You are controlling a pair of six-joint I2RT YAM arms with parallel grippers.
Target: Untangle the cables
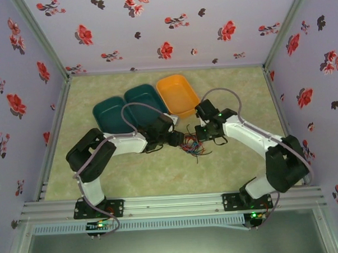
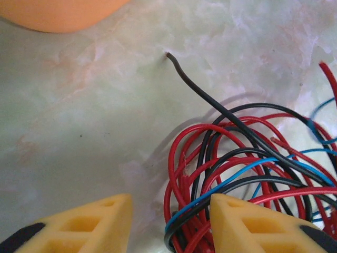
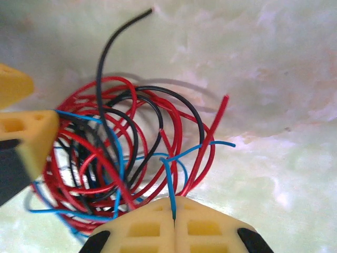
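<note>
Top external: floral walls point(image 1: 170, 25) surround a mottled green table point(image 1: 132, 173); glossy, looping cables point(image 1: 192, 147) tangle mid-table. Over them the left gripper point(image 2: 169, 208) gapes; the right gripper point(image 3: 174, 211) pinches a blue strand point(image 3: 169, 179).

On the marbled tabletop point(image 1: 238, 168) sit a teal tray point(image 1: 107, 113), a second teal tray point(image 1: 145, 97) and an orange tray point(image 1: 179, 95), apparently touching.

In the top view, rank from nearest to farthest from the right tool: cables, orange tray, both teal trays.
1. cables, at the right tool
2. orange tray, behind it
3. middle teal tray, behind-left
4. left teal tray, farthest left
</note>
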